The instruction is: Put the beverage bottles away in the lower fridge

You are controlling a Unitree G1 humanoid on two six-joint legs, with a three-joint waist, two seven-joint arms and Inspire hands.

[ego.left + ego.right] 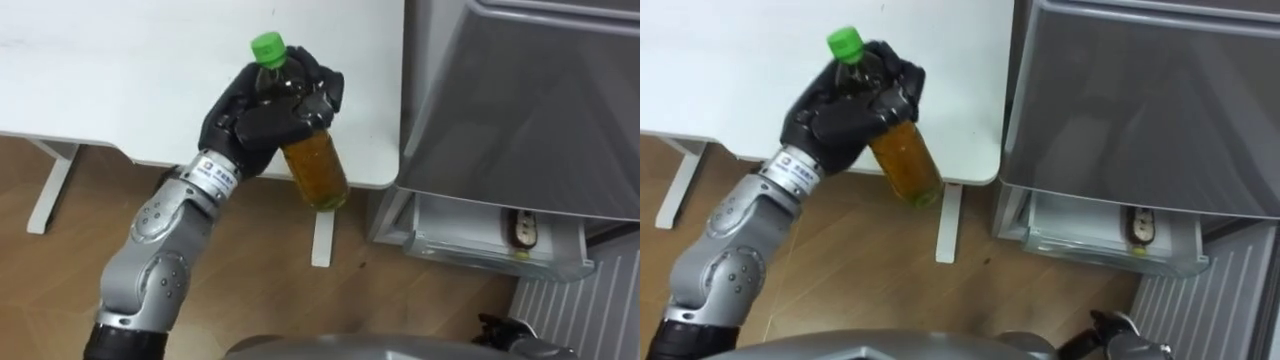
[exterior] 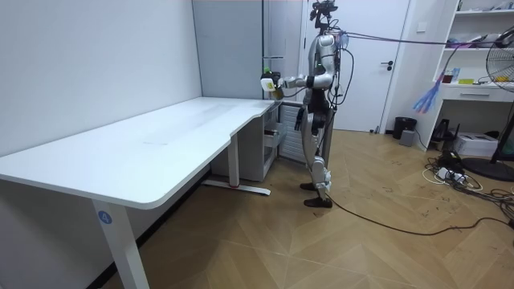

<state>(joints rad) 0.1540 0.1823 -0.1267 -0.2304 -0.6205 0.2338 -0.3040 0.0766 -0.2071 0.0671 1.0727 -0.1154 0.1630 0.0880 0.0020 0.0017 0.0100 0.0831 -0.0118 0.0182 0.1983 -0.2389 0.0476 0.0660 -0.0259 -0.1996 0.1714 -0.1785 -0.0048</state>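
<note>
Standing between the white table [image 1: 120, 80] and the fridge [image 1: 520, 110], the robot grips a green-capped amber bottle [image 1: 318, 165] in its left hand [image 1: 255, 125]; its right hand [image 1: 503, 333] hangs low.

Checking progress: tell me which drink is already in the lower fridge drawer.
The dark bottle lying in the open drawer. The other drink, the green-capped amber bottle, is outside the fridge, gripped in the left hand.

table [image 1: 120, 70]: upper left of frame. bottle [image 1: 318, 170]: centre, held in left hand [image 1: 250, 120], tilted, cap uppermost, across table's near edge. fridge [image 1: 520, 100]: upper right, just beside table. open drawer [image 1: 480, 248]: centre right, under fridge front; second bottle [image 1: 523, 230] lying inside. right hand [image 1: 500, 335]: lower right edge.
</note>
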